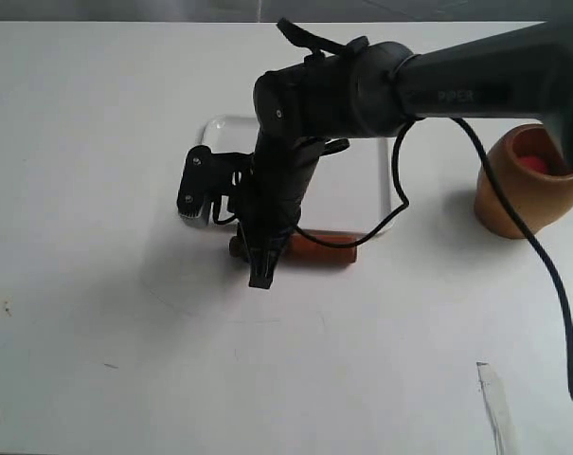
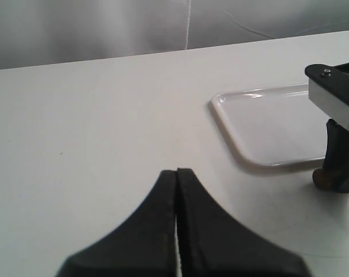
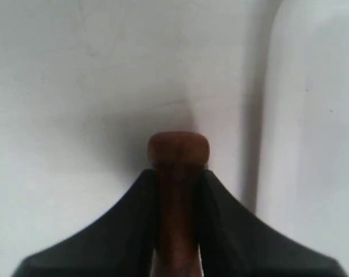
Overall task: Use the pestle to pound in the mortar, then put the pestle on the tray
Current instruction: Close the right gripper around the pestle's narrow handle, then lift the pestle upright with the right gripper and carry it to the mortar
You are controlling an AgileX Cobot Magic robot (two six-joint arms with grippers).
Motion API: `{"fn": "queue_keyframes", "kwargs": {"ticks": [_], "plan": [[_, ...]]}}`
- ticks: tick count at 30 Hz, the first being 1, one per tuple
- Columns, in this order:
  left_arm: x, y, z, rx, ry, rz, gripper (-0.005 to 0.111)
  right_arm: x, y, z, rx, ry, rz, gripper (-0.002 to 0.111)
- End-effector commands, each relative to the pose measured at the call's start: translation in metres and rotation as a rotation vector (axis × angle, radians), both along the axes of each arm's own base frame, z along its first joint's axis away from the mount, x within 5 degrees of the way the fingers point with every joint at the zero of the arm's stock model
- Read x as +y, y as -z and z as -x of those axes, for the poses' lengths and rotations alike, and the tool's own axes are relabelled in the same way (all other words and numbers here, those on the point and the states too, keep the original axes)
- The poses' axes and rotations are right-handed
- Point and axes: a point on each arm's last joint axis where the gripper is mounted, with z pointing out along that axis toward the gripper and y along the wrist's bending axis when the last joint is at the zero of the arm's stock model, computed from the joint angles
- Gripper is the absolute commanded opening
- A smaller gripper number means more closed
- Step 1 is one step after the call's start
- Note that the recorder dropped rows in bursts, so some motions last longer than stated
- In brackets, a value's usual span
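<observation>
The pestle (image 1: 324, 249) lies flat on the white table (image 1: 97, 142), along one long rim of the tray (image 1: 362, 190) and outside it; whether wood touches rim is unclear. It is smooth reddish-brown wood, thick at one end and narrowing to a neck with a small round knob. The right gripper (image 1: 262, 265) points down and clamps that neck between its black fingers (image 3: 128, 213) (the knob pokes out just past the tips). The tray is flat glossy white with rounded corners and a low raised rim. The mortar (image 1: 523, 199), a rounded light-brown wooden cup with something red (image 1: 533, 163) inside, stands well apart. The left gripper (image 2: 176, 171) hovers with its fingers pressed together on nothing, with open tabletop all around it.
</observation>
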Motion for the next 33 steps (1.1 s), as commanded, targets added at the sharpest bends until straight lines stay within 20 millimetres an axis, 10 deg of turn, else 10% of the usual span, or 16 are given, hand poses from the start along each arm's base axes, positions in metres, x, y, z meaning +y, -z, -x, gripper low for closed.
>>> {"fn": "queue_keyframes", "kwargs": {"ticks": [1,7,19,24,33], "plan": [[-0.001,0.000,0.000,-0.004,0.006,0.015,0.000,-0.017,0.032,0.008,0.074,-0.051,0.169,0.000],[-0.001,0.000,0.000,-0.004,0.006,0.015,0.000,-0.011,-0.015,0.002,-0.042,-0.013,0.040,0.000],[-0.001,0.000,0.000,-0.004,0.006,0.015,0.000,-0.019,-0.185,0.001,-0.426,0.245,-0.517,0.000],[-0.001,0.000,0.000,-0.004,0.006,0.015,0.000,-0.054,-0.231,0.008,-0.539,0.400,-0.695,0.000],[-0.001,0.000,0.000,-0.004,0.006,0.015,0.000,-0.154,-0.248,0.044,-0.742,0.552,-1.062,0.000]]}}
